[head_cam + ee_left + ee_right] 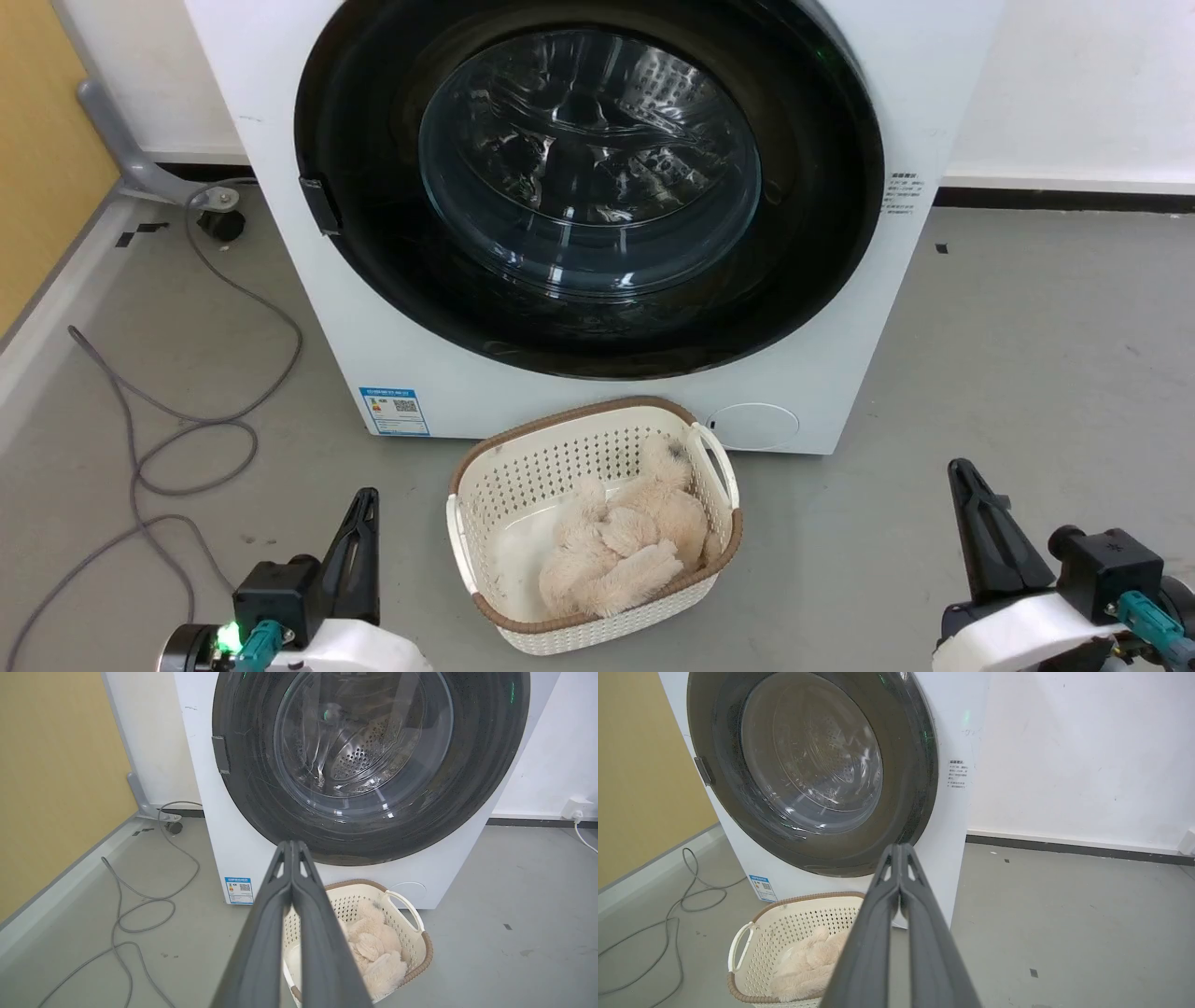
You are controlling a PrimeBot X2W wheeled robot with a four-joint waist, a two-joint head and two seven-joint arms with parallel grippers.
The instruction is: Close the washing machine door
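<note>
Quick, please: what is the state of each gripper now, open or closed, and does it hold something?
Left gripper: closed, holding nothing.
Right gripper: closed, holding nothing.

This looks like a bare test room set up as a laundry corner. A washer (448,392) stands alone at 12 o'clock on a grey floor (1027,373) dotted with tape marks (941,248), with a plain white wall (1074,84) behind. A yellow partition (37,159) is at 10 o'clock, a loose cable (299,341) at 9 and a basket (523,467) at 6.
</note>
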